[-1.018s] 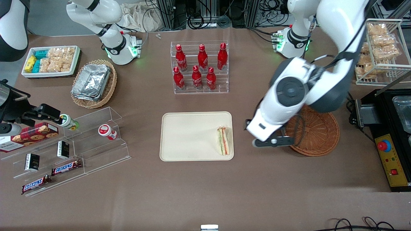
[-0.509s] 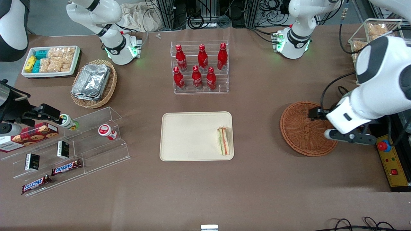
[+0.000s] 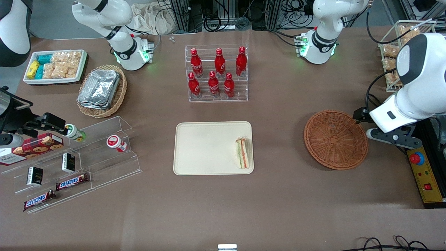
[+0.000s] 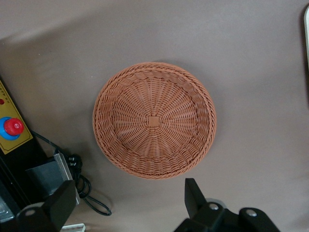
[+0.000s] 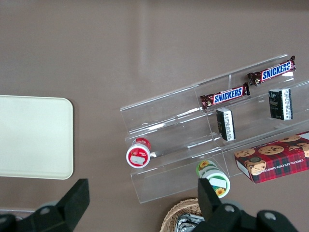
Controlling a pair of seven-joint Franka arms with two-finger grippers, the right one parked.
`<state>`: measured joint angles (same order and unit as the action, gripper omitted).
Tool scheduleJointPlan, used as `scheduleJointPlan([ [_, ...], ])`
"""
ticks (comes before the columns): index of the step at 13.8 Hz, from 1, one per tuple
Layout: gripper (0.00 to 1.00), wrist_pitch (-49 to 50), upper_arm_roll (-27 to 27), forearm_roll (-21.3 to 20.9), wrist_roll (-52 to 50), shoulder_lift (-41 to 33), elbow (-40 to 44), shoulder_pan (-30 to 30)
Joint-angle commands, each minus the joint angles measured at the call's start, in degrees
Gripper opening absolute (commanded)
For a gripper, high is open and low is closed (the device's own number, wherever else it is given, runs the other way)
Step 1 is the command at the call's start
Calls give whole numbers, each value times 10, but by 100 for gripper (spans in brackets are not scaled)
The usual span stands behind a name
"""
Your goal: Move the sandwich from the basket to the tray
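Note:
The sandwich [image 3: 243, 152] lies on the cream tray [image 3: 205, 146], at the tray's edge nearest the basket. The reddish-brown wicker basket [image 3: 335, 139] is empty; it also shows in the left wrist view [image 4: 154, 120]. My left gripper [image 3: 392, 138] hangs above the table beside the basket, toward the working arm's end, next to the control box. In the wrist view the gripper [image 4: 128, 203] is open and empty, with bare table between its fingers [image 4: 193, 193]. Part of the tray shows in the right wrist view [image 5: 34, 137].
A control box with a red button [image 3: 416, 158] and cables [image 4: 91, 193] lie by the gripper. A rack of red bottles [image 3: 216, 73] stands farther from the camera than the tray. Acrylic shelves with snacks [image 3: 76, 164] and a tan basket of foil trays [image 3: 101, 90] lie toward the parked arm's end.
My left arm has swung from between tray and basket, across the basket, to the working arm's end of the table. The sandwich has stayed on the tray.

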<state>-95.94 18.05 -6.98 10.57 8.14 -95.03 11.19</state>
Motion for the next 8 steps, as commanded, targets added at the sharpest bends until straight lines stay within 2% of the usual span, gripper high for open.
scheduleJointPlan([
  [1, 100, -10, -32, 13, 14, -18, -14, -26],
  [3, 100, 1, -61, 14, 9, -2, 21, -54],
  [6, 100, 40, -58, 13, 9, 31, 79, -56],
  [8, 100, 40, -58, 13, 11, 33, 88, -55],
])
